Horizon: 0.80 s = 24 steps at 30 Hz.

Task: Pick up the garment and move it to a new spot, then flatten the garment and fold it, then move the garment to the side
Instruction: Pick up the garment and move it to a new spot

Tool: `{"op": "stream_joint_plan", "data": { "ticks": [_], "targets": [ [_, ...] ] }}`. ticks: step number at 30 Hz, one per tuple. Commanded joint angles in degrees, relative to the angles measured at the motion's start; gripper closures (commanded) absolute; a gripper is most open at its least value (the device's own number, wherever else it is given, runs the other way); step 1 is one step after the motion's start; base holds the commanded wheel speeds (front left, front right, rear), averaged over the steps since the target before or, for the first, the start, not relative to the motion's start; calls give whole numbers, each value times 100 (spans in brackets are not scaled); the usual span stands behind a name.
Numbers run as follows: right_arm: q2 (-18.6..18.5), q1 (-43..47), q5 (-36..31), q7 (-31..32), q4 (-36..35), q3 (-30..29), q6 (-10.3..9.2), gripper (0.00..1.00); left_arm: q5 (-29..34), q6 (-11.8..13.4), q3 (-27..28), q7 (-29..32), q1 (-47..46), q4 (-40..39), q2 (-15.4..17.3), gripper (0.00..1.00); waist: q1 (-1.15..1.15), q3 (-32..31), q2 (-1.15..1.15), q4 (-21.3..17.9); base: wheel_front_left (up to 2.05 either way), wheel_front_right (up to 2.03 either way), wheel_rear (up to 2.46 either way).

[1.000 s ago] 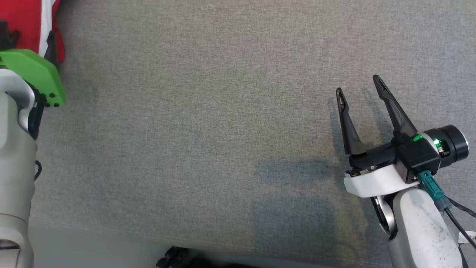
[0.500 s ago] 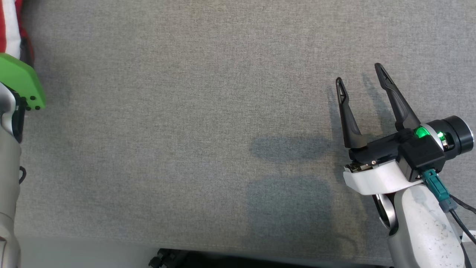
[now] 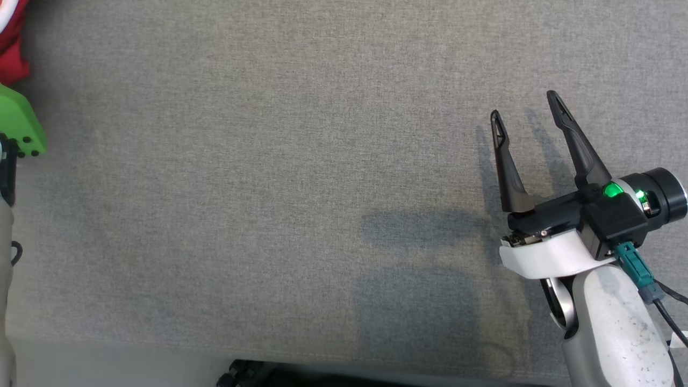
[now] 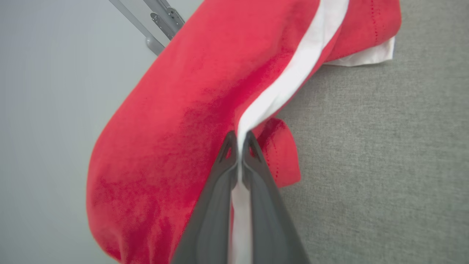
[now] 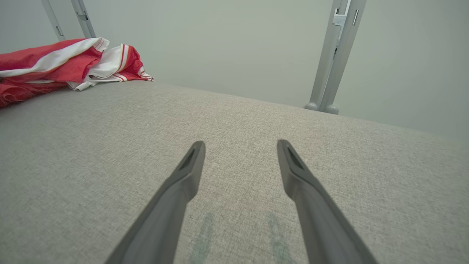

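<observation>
The garment [image 4: 190, 110] is red with white stripes. In the left wrist view my left gripper [image 4: 240, 141] is shut on its white stripe, and the cloth hangs partly past the table's edge. A red corner of the garment [image 3: 9, 48] peeks in at the head view's top left, above the left arm's green cover [image 3: 19, 126]. In the right wrist view the garment [image 5: 55, 66] lies bunched at the far left of the grey table [image 5: 234, 121]. My right gripper [image 3: 529, 114] hovers open over bare cloth at the right, its fingers [image 5: 190, 168] holding nothing.
A grey fabric surface [image 3: 269, 188] covers the table. Metal frame posts [image 5: 335, 55] stand behind the far edge, against a pale wall. The table's near edge [image 3: 134, 357] runs along the bottom of the head view, with a dark object [image 3: 247, 373] below it.
My left gripper has closed on the garment's white stripe. The left arm has moved, so it and the garment sit further toward the head view's left edge. The right gripper stays open.
</observation>
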Motion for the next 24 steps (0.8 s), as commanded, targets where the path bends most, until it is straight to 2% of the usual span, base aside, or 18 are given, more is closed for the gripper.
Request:
{"op": "stream_joint_plan", "data": {
  "ticks": [1, 14, 24],
  "targets": [
    [-23, -40, 33, -22, 30, 8, 2, 0, 9, -38, -16, -75, -103, 16, 74, 100, 0, -85, 0, 44, 0, 0, 0],
    [-22, 91, 307, -22, 231, -1, 2, 0, 142, -272, -329, -403, -473, -193, 302, 100, 0, -823, 0, 105, 0, 0, 0],
    [-21, 325, 621, -22, 335, -119, 2, 0, 425, -340, -795, -488, -794, -690, 414, 100, 0, -1516, 0, -33, 0, 0, 0]
  ]
}}
